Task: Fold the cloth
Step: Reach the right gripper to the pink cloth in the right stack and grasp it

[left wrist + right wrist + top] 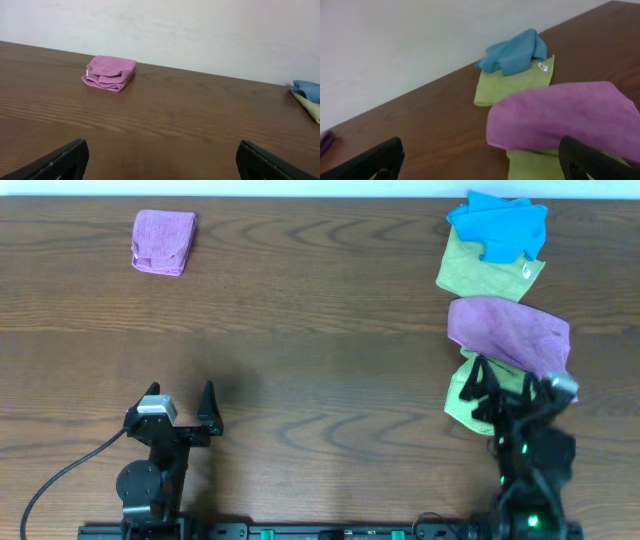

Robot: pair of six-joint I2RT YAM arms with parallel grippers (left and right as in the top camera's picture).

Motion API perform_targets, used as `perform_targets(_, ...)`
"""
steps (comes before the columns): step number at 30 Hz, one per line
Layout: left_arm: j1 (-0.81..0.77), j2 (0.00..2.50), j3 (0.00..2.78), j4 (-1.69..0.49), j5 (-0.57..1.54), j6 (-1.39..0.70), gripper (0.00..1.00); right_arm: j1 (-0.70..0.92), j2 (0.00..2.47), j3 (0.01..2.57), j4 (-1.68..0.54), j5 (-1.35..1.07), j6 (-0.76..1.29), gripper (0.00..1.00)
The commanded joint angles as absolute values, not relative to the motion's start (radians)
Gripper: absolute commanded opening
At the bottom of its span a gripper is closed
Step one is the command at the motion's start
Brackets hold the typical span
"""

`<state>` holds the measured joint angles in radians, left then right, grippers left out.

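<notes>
The purple-magenta cloth [508,332] lies loosely spread at the right of the table, partly over a yellow-green cloth [478,398]. In the right wrist view the cloth [565,120] fills the right side, just ahead of the fingers. My right gripper [497,385] [482,160] is open and empty, over the yellow-green cloth at the purple cloth's near edge. My left gripper [180,398] [162,162] is open and empty over bare table at the front left, far from the cloth. No white tag shows on the cloth.
A small folded purple pad [164,242] [110,73] lies at the far left. A second yellow-green cloth [488,272] [512,82] with a blue cloth [500,225] [515,50] on it lies at the far right. The table is brown wood [320,330].
</notes>
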<state>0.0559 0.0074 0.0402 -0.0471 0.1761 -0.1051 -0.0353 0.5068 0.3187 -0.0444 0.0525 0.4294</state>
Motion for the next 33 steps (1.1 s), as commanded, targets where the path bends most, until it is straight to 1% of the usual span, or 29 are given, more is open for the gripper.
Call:
perform_targets(1,0.052,0.006,0.005,-0.060,0.173,-0.109,0.95,-0.026,0.702,0.474,-0.061,0.045,0.405,0.99)
perform_targets(7,0.052,0.006,0.005,-0.060,0.173,-0.109,0.95,-0.038,1.166,0.841,-0.261,0.061,0.301,0.99)
perform_targets(11,0.052,0.006,0.005,-0.060,0.173,-0.109,0.95,-0.060,1.402,1.061,-0.440,0.110,0.262,0.99)
perform_targets(14,0.052,0.006,0.005,-0.060,0.173,-0.109,0.95,-0.082,1.527,1.182,-0.553,0.175,0.260,0.99)
perform_targets(17,0.052,0.006,0.005,-0.060,0.173,-0.109,0.95,-0.119,1.590,1.230,-0.622,0.206,0.261,0.99)
perform_targets(23,0.052,0.006,0.005,-0.060,0.173,-0.109,0.95,-0.178,1.633,1.232,-0.735,0.207,0.261,0.99)
perform_targets(24,0.052,0.006,0.005,-0.060,0.173,-0.109,0.95,-0.183,1.637,1.231,-0.752,0.211,0.261,0.98)
perform_targets(26,0.052,0.006,0.005,-0.060,0.173,-0.109,0.96,-0.190,1.657,1.230,-0.797,0.222,0.260,0.92)
perform_targets(27,0.052,0.006,0.005,-0.060,0.173,-0.109,0.95,-0.192,1.667,1.229,-0.809,0.223,0.255,0.91)
perform_targets(33,0.052,0.006,0.005,-0.060,0.173,-0.109,0.95,-0.194,1.755,1.229,-0.862,0.285,0.226,0.91)
